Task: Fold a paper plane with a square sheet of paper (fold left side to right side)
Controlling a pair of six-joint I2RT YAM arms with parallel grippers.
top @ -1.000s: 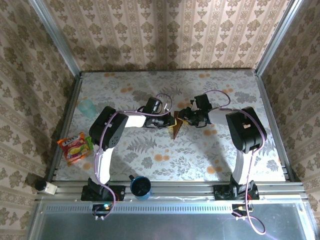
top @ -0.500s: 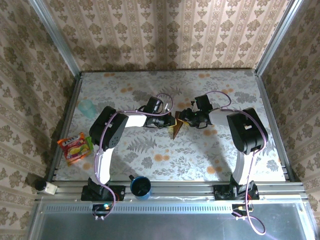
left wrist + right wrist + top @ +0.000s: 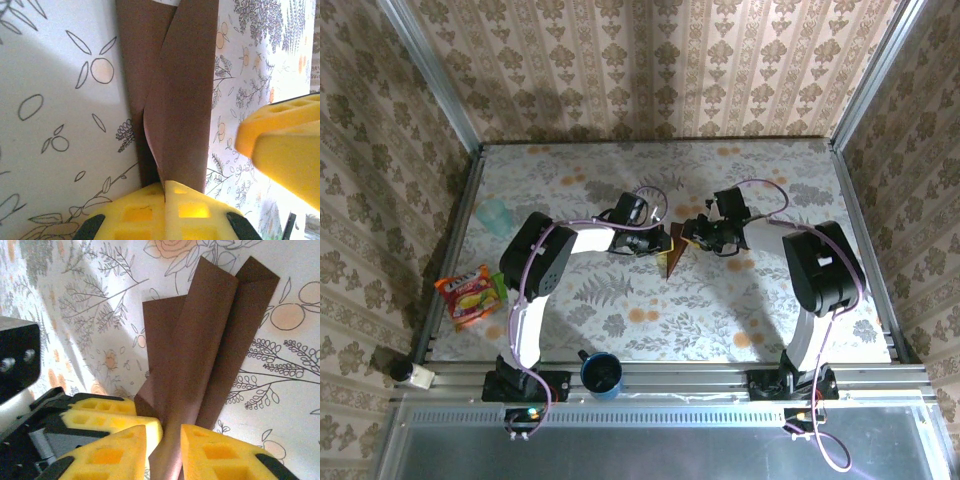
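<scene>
The flowered table (image 3: 570, 165) carries the two arms, which meet near its middle. There the paper plane (image 3: 669, 258), a dark brown sheet folded in long narrow flaps, is between both pincers. The left gripper (image 3: 165, 189) is pressed together on one end of the paper. The right gripper (image 3: 170, 437), just beside it, is closing on the raised middle fold between its yellow fingers (image 3: 220, 452).

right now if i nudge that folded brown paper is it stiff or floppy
Probably floppy: one flap edge of the paper plane bows in a soft curve above the left gripper, which is shut on it. Likely very light, being only a few thin layers. Its creases may spring open when pushed, since the flaps splay apart in the right wrist view.
</scene>
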